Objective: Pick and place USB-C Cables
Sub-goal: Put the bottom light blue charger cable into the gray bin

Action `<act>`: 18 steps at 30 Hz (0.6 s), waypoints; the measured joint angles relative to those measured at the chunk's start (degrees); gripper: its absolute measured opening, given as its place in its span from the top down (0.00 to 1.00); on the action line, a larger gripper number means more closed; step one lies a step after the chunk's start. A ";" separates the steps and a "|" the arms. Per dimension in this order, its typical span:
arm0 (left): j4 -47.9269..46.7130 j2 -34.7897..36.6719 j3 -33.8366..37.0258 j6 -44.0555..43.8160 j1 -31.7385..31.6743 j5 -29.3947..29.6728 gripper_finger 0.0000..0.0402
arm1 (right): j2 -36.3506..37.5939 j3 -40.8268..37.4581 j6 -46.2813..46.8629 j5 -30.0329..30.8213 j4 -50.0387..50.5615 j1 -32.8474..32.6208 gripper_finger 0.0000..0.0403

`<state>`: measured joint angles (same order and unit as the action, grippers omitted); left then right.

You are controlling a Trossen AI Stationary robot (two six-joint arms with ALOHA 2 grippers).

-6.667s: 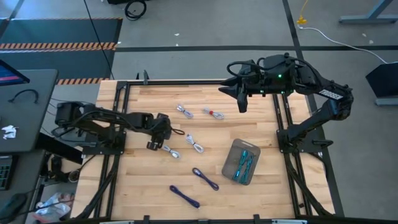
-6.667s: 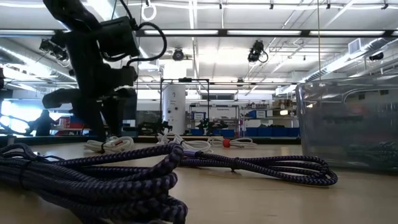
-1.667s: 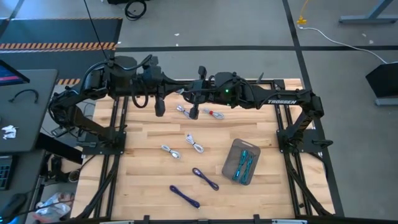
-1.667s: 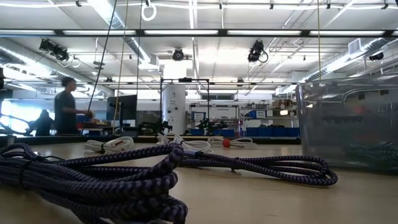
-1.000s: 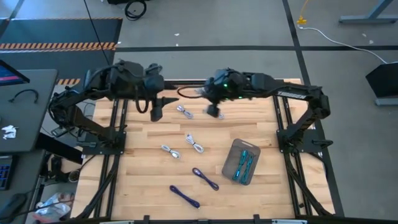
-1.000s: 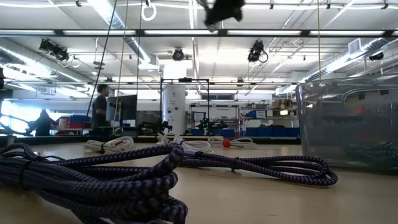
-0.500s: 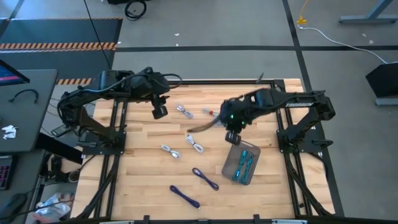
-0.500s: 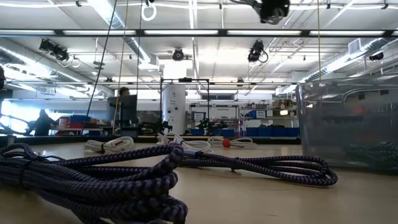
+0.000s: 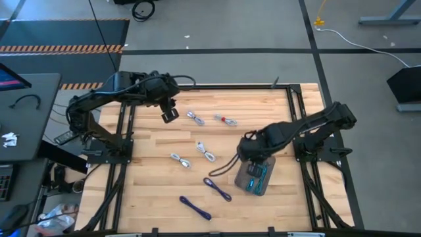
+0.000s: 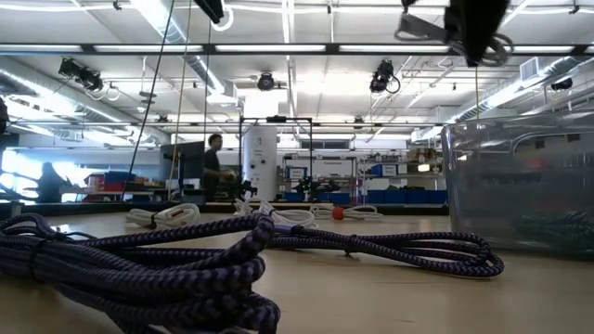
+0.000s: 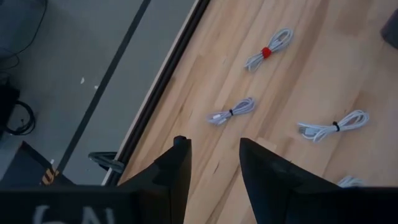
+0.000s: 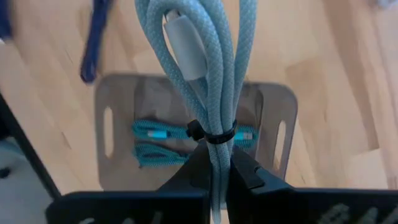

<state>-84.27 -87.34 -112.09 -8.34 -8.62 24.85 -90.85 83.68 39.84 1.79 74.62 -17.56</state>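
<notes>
Since the frame half a second earlier, the right arm had swung from mid-table to above the tray (image 9: 243, 172), and the left arm had barely shifted. Largest first: the wooden table (image 9: 151, 197) carried the grey tray near its right side, with two teal cables (image 9: 258, 176) already lying in it. The right gripper (image 12: 214, 163) hung directly over the tray, fingers shut on the tie of a pale teal cable (image 12: 205, 68), whose loose end trailed toward the table in the high view; release was judged the step in hand. The left gripper (image 11: 211, 163) hovered over the far-left part of the table, jaws parted and holding nothing, just short of a white cable (image 11: 231, 111). Left to move, as far as visible: the red-tied cable (image 9: 225, 120), three white cables (image 9: 195, 118) (image 9: 206, 153) (image 9: 179, 160) and two dark blue cables (image 9: 217, 189) (image 9: 195, 207), all on bare wood. Progress was judged at roughly a third. Hard to make out: whether the held cable touched the tray, and the exact tray contents beneath the right gripper in the high view. The low view showed the blue cables close up, and a person far behind.
</notes>
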 joint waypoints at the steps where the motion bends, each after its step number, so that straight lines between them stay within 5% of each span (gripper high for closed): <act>1: 0.04 -0.04 0.02 0.00 0.00 -0.02 0.65 | 0.00 -1.16 -0.43 -0.01 -0.11 -0.23 0.95; 7: 0.02 0.01 0.02 -0.39 0.00 -0.01 0.65 | -0.02 -6.51 -4.09 -0.56 -1.99 -0.12 0.95; 18: 0.05 0.01 0.02 -1.68 0.00 -0.01 0.65 | -0.02 -14.13 -4.82 -4.23 -21.44 0.97 0.95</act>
<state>-84.22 -87.33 -112.08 -10.02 -8.62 24.84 -90.87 69.55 35.02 -2.44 53.18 -16.60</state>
